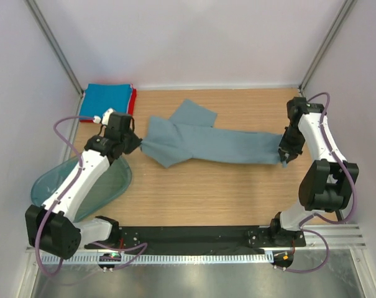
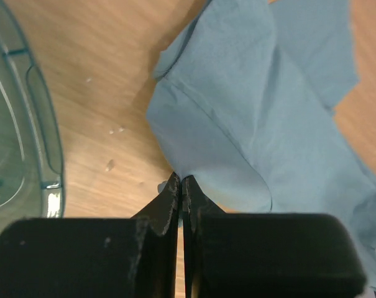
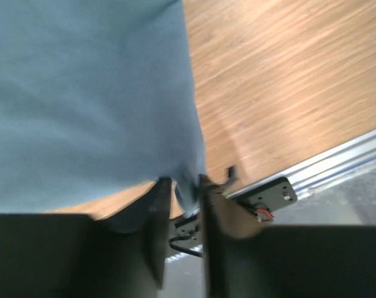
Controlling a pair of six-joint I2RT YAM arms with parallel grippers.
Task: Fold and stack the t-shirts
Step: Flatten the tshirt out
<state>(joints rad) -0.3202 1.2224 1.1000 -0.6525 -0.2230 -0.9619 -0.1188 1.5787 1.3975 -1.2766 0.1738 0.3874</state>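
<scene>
A dusty grey-blue t-shirt (image 1: 212,146) lies stretched in a long band across the middle of the wooden table (image 1: 194,198). At its left end my left gripper (image 1: 140,144) is shut on the cloth edge. The left wrist view shows the fingertips of this gripper (image 2: 181,180) pinched tight on a corner of the shirt (image 2: 250,112). My right gripper (image 1: 283,156) is at the shirt's right end. In the right wrist view that gripper (image 3: 183,183) has its jaws parted, and a corner of the shirt (image 3: 88,93) hangs loose in the gap. A bright blue t-shirt (image 1: 105,100) lies folded on a red one (image 1: 133,99) at the back left.
A translucent teal tub (image 1: 107,183) sits at the near left under the left arm, its rim (image 2: 48,149) close to the left gripper. Metal frame posts and white walls enclose the table. A black strip and an aluminium rail (image 3: 324,164) run along the near edge.
</scene>
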